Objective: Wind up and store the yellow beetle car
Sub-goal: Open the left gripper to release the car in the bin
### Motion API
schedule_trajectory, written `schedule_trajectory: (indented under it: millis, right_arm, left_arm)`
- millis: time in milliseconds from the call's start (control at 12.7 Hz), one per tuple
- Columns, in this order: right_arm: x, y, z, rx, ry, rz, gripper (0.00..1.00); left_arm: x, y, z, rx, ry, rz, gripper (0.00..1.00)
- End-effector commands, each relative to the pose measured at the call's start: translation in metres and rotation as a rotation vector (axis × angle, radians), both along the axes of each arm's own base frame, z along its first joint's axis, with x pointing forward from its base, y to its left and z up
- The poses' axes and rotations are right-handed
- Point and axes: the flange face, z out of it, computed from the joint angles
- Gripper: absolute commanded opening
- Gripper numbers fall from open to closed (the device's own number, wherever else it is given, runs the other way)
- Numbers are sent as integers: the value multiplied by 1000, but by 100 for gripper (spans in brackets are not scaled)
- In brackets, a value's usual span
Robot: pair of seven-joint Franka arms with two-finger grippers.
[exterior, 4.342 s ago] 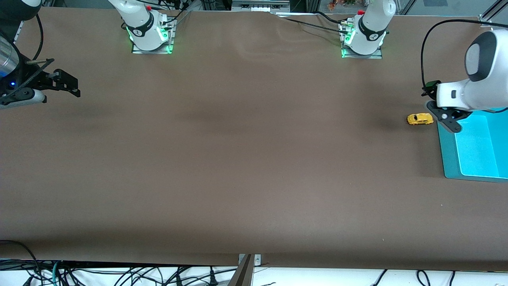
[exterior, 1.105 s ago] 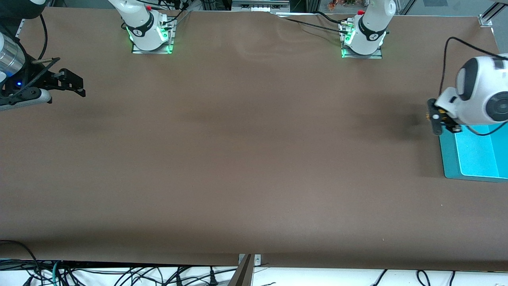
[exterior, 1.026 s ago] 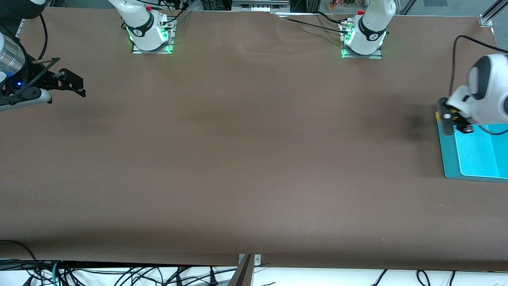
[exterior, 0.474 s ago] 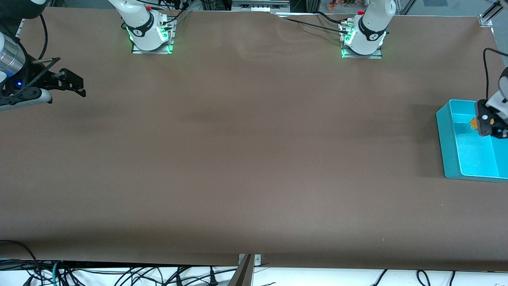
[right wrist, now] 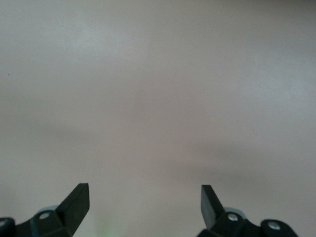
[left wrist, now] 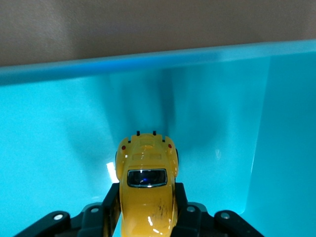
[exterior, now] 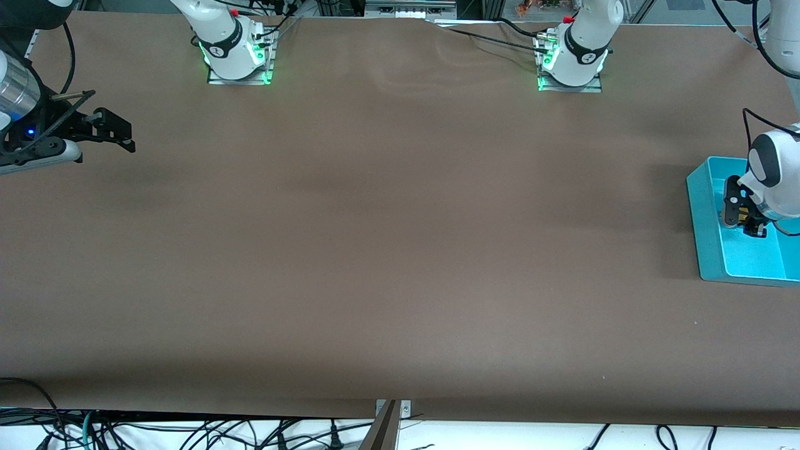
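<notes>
Gripper (left wrist: 147,217) holds yellow beetle car (left wrist: 146,185) inside bin (left wrist: 59,143).

The bin (exterior: 706,225) sits on the table (exterior: 387,250) at the left arm's end; the left gripper (exterior: 742,215) hangs inside it, over its floor, clamped on the yellow beetle car (left wrist: 147,185), which is between the fingers, clear of the bin's walls. The right gripper (exterior: 112,132) waits, fingers spread, over bare table at the right arm's end, well apart from the bin.
</notes>
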Motion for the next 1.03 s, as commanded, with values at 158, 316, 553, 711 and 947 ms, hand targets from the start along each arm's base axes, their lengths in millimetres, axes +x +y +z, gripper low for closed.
schedule_trajectory:
  millis: [158, 316, 553, 711, 947]
  right_arm:
    - [1, 1, 7, 14, 1, -3, 100]
    - [1, 1, 7, 14, 1, -1, 100]
    - [1, 1, 7, 14, 1, -3, 100]
    - [1, 1, 7, 14, 1, -3, 100]
    - [1, 1, 7, 14, 3, -1, 100]
  left_arm:
    - [11, -2, 45, -26, -77, 36, 100]
    - [8, -1, 74, -66, -109, 130, 100]
    - [15, -28, 142, -96, -124, 224, 100]
    - [12, -54, 189, -101, -150, 389, 100]
    - [13, -112, 248, -135, -229, 593, 100]
